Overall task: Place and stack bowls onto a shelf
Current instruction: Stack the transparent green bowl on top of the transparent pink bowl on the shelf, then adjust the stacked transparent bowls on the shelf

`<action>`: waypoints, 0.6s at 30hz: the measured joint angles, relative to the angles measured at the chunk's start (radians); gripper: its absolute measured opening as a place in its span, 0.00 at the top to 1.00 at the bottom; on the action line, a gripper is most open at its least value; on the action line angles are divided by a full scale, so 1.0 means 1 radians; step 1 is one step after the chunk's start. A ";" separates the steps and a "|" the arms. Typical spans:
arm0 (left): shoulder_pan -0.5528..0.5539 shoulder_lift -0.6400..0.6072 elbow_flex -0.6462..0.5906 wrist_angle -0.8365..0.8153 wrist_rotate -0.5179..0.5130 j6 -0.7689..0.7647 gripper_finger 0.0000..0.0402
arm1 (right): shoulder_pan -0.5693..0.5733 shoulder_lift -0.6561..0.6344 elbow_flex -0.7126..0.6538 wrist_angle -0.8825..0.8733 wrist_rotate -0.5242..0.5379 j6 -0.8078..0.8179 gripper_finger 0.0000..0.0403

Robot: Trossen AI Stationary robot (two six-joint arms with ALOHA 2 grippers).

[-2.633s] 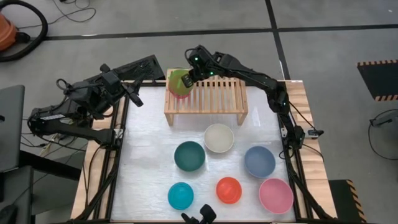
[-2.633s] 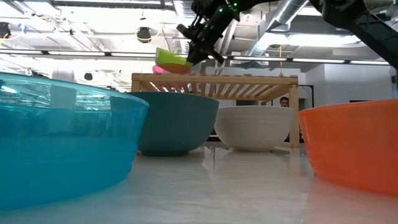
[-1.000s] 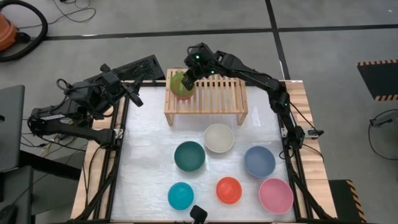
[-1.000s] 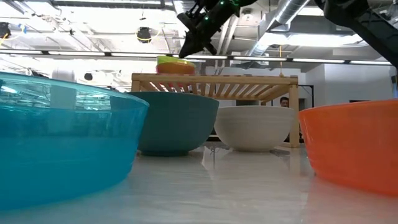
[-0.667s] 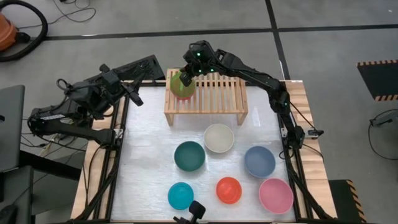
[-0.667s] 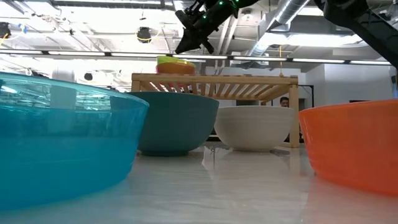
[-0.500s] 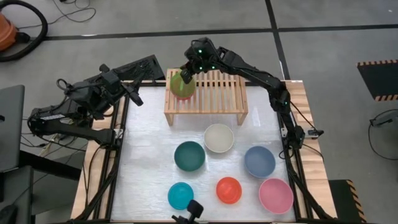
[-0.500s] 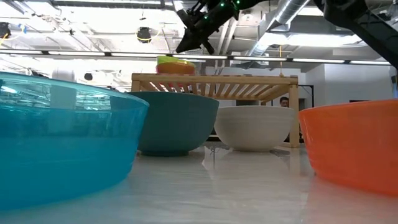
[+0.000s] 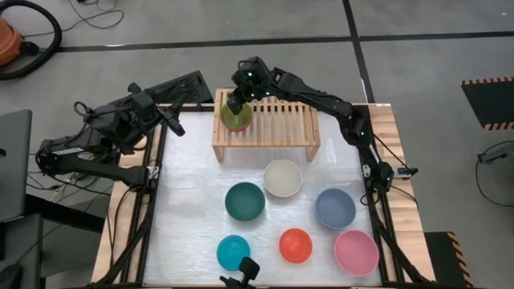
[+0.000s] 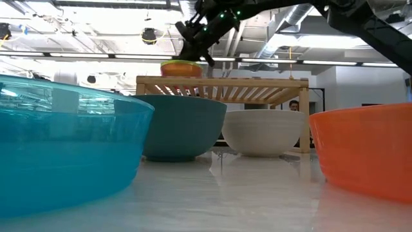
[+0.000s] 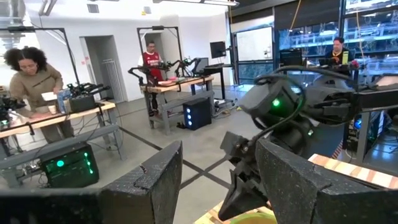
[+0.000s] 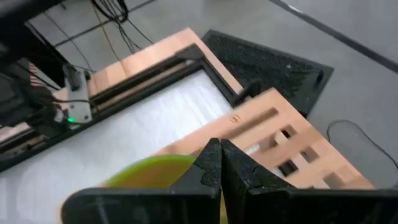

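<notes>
A lime green bowl (image 9: pixel 235 116) sits on the left end of the slatted wooden shelf (image 9: pixel 277 122), nested in a second bowl. Only the reddish wall (image 10: pixel 182 69) of that second bowl shows. My right gripper (image 9: pixel 234 104) is shut and slants down onto the lime bowl (image 12: pixel 152 169). Off the table's left edge, my left gripper (image 11: pixel 217 186) stays raised and open with nothing between its fingers. It faces the right arm. My right gripper's shut fingertips (image 12: pixel 217 152) come down from above, slanting from the far right. They meet the top of the lime bowl at its rim (image 10: pixel 187 62). The bowl stays upright on the shelf. The fingers themselves hide the exact spot.
Several bowls stand open side up on the white table: cream (image 9: pixel 283 177), dark teal (image 9: pixel 245 201), slate blue (image 9: pixel 335 208), cyan (image 9: pixel 233 252), orange-red (image 9: pixel 295 245) and pink (image 9: pixel 356 252). The shelf's middle and right slats are bare. People work at benches in the room behind.
My right gripper, shut throughout, rose a little. It then dipped toward the shelf's left end and came down onto the lime bowl. The lime bowl now sits lower in the bowl beneath it, with less of its wall showing.
</notes>
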 joint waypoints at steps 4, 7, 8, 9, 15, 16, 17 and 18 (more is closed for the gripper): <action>0.000 0.000 0.000 0.000 0.000 0.000 0.52 | 0.001 -0.068 0.000 -0.014 -0.021 0.005 0.94; 0.000 0.000 0.000 0.000 0.000 0.008 0.52 | 0.027 -0.147 0.001 -0.075 -0.055 -0.023 0.95; 0.000 0.000 0.000 0.000 0.001 0.008 0.52 | 0.046 -0.164 0.004 -0.098 -0.057 -0.045 0.95; 0.000 0.000 0.000 0.000 0.003 0.008 0.52 | 0.064 -0.180 0.005 -0.131 -0.057 -0.075 0.95; 0.000 0.000 0.000 0.001 0.015 0.003 0.52 | 0.194 -0.184 -0.002 -0.399 -0.045 -0.265 0.95; 0.000 0.000 0.000 0.001 0.015 0.003 0.52 | 0.217 -0.184 -0.002 -0.445 -0.045 -0.296 0.95; 0.000 0.000 0.000 0.000 0.015 0.003 0.52 | 0.238 -0.185 -0.001 -0.488 -0.046 -0.322 0.95; 0.000 0.000 0.000 0.000 0.015 0.001 0.52 | 0.257 -0.186 0.000 -0.534 -0.042 -0.341 0.95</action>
